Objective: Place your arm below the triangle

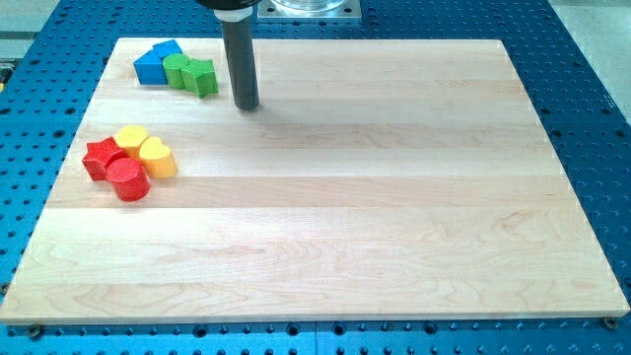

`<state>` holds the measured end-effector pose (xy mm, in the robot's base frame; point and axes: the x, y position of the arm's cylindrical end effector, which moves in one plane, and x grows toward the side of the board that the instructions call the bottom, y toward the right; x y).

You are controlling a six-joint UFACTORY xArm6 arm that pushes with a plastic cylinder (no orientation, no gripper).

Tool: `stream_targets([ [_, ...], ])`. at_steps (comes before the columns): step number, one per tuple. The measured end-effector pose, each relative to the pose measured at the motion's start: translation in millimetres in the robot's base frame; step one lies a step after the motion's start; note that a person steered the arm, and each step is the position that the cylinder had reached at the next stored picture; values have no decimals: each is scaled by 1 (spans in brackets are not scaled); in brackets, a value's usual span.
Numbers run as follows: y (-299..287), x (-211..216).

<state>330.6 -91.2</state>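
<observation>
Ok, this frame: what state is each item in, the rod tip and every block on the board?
My tip: on the board, just right of the top-left cluster, touching nothing.
Blue blocks: two, against the green blocks; shape unclear.
Green blocks: two, pressed together.
Yellow blocks: two, touching; the lower one heart-shaped.
Red blocks: two, touching the yellow ones.
Board: flat, bearing everything.

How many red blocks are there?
2, both near the view's left edge: a red star and a red cylinder just below-right of it, touching the yellow blocks. None seems hidden.
</observation>
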Motion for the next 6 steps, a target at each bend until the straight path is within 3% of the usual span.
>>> stream_targets([
  [3, -8, 1],
  [6, -57, 19],
])
